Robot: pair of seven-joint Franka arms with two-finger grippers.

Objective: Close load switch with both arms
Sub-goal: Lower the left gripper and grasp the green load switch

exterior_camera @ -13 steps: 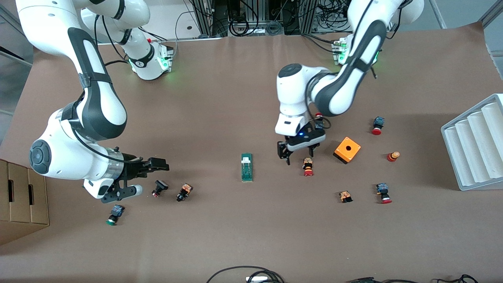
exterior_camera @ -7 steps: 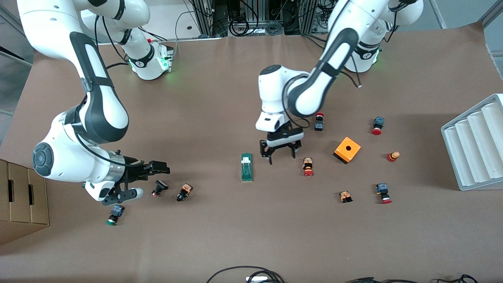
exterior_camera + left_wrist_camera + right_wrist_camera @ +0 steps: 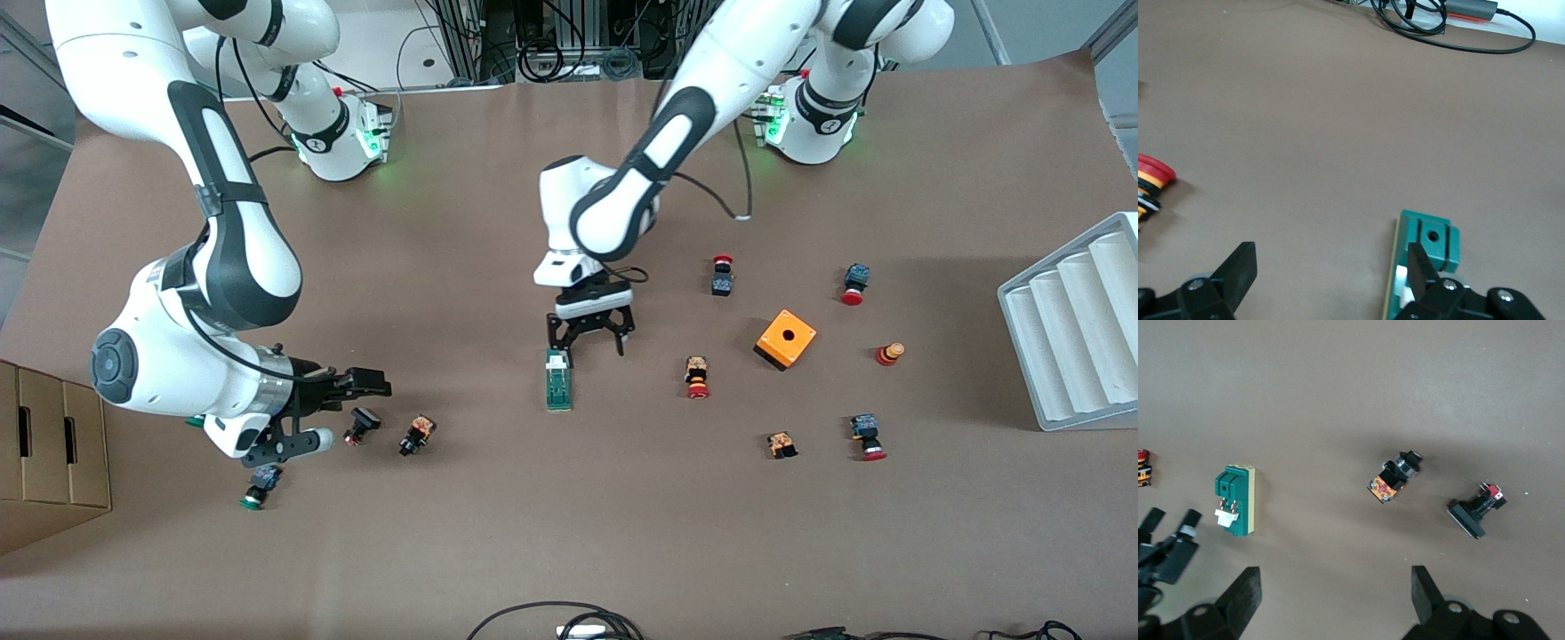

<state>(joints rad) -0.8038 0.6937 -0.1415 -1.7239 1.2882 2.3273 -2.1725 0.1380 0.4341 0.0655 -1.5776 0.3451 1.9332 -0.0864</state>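
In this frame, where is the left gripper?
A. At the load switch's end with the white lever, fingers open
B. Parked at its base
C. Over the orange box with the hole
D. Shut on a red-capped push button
A: the left gripper hangs with fingers spread at the white-lever end of the load switch, holding nothing.

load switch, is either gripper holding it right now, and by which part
Nothing is held. The open left gripper is over the load switch at its white-lever end; the open right gripper waits near the push buttons.

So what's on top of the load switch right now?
A white lever sits on the load switch. The open left gripper hovers over that end, one finger covering part of it.
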